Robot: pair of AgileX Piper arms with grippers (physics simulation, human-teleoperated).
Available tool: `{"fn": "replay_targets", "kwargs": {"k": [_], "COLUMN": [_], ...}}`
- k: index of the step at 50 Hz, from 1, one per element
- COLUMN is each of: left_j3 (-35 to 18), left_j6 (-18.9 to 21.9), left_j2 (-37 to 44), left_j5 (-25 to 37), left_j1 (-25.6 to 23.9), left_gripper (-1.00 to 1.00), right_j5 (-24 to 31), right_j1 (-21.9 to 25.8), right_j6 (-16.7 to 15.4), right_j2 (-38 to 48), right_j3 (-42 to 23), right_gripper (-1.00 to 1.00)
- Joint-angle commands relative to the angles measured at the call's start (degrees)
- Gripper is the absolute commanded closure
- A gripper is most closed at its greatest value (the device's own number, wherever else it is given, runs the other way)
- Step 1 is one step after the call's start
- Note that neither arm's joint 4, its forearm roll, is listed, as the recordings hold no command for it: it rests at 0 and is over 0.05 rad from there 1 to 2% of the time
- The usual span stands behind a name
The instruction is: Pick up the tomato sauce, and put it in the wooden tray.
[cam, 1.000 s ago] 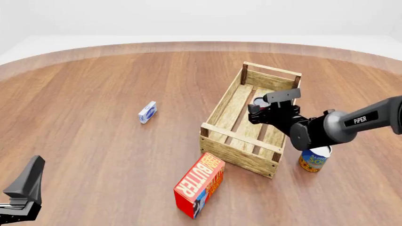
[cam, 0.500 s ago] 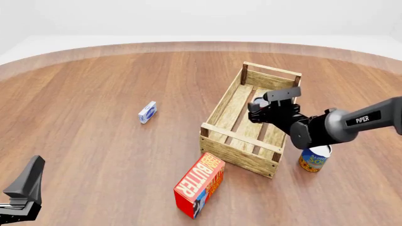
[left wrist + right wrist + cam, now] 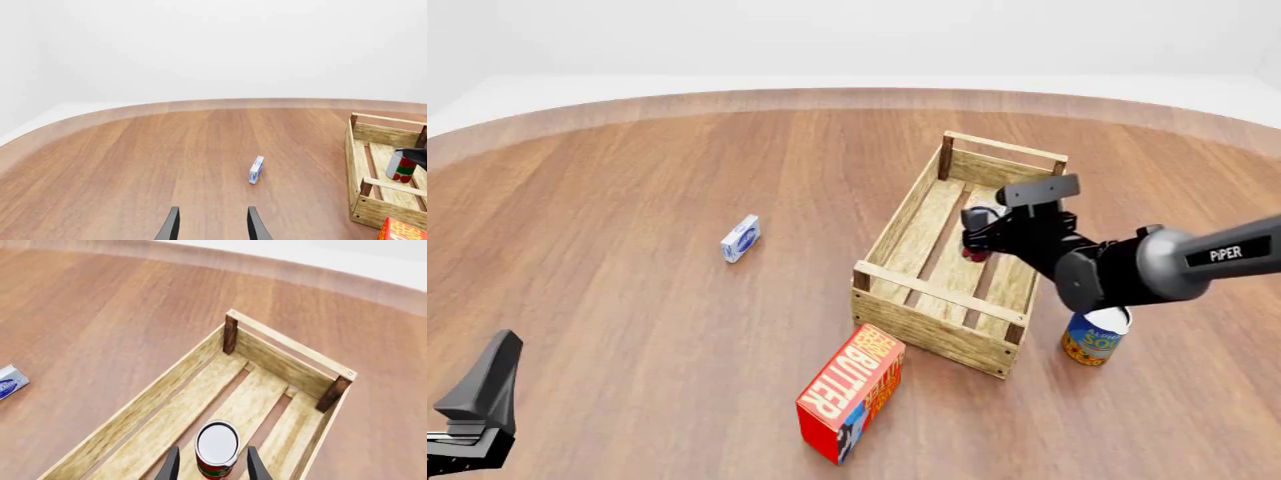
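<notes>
The tomato sauce (image 3: 217, 449), a small can with a red, white and green label and a silvery-white top, stands upright inside the wooden tray (image 3: 280, 360). It also shows in the front view (image 3: 973, 234) and the left wrist view (image 3: 401, 168). My right gripper (image 3: 212, 467) (image 3: 990, 238) is open, its fingers on either side of the can with a small gap on each side. My left gripper (image 3: 212, 227) (image 3: 487, 385) is open and empty, low at the near left, far from the wooden tray (image 3: 924, 232).
A red butter box (image 3: 851, 390) lies in front of the tray's near corner. A blue and yellow can (image 3: 1093, 337) stands right of the tray, under my right arm. A small blue and white box (image 3: 739, 238) lies left of the tray.
My right gripper has let go of the can in the tray and drawn back a little up and to the right. Its fingers now stand apart from the can. The left arm has not moved.
</notes>
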Motion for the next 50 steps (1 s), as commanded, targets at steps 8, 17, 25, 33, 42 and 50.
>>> {"fn": "replay_targets", "kwargs": {"k": [8, 17, 25, 33, 42, 50], "left_j3": [0.00, 0.00, 0.00, 0.00, 0.00, 0.00], "left_j6": [0.00, 0.00, 0.00, 0.00, 0.00, 0.00], "left_j2": [0.00, 0.00, 0.00, 0.00, 0.00, 0.00], "left_j5": [0.00, 0.00, 0.00, 0.00, 0.00, 0.00], "left_j1": [0.00, 0.00, 0.00, 0.00, 0.00, 0.00], "left_gripper": [-1.00, -1.00, -1.00, -1.00, -1.00, -1.00], "right_j5": [1.16, 1.68, 2.27, 3.05, 3.67, 4.18], "right_j1": [-0.37, -0.36, -0.54, -0.88, -0.92, -1.06], "right_j6": [-0.66, -0.89, -1.30, -1.73, -1.89, -1.84], "right_j2": [-4.97, -8.12, -11.31, -15.09, -18.61, -22.32], "right_j3": [2.55, 4.55, 6.46, 8.83, 11.15, 13.64], "right_gripper": [-1.00, -1.00, -1.00, -1.00, -1.00, -1.00]}}
